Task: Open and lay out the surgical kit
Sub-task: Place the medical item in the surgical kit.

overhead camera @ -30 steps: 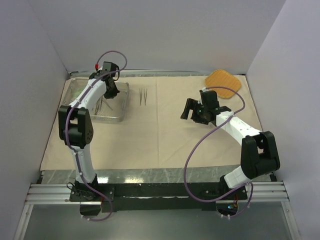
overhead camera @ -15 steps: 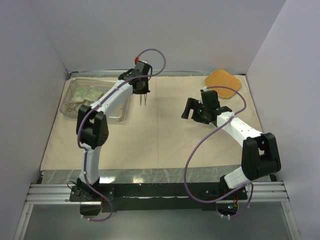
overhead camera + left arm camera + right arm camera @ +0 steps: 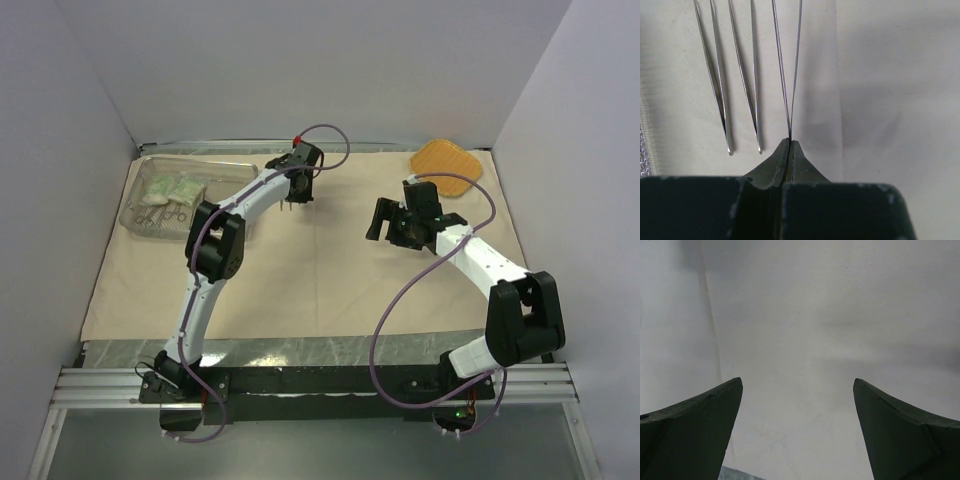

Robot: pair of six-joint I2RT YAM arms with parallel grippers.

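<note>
1. Far left: the wire-mesh tray (image 3: 132,218) sits on the wrapping cloth (image 3: 330,280), with the green-white packets (image 3: 172,190) lying inside it. I'd judge those light and crinkly, best pinched by an edge.
2. Just right of the tray, two laid tweezers (image 3: 715,85) rest side by side on the cloth, legs parallel, a little apart from each other.
3. Next along is my left pincer (image 3: 790,142), clenched tight on the held tweezers (image 3: 789,90). It grips them at the joined end, with the legs running straight away beside the laid pair.
4. I can't tell whether the held tweezers touch the cloth or hang just above it.
5. Handling call: thin springy steel, very light and slick, so it will likely swivel in a grip this narrow. The joined end is the stiff spot, so that's the place to hold. Squeeze mid-leg and it just flexes.
6. The cloth is soft and spread flat over the table. I reckon it bunches if anything drags across it.
7. Right of centre, my right pincer (image 3: 797,425) hovers over bare cloth. The jaws are spread fully wide, with nothing between them and nothing touched.
8. Far right at the back, the orange pad (image 3: 447,160) lies at the cloth's corner.
</note>
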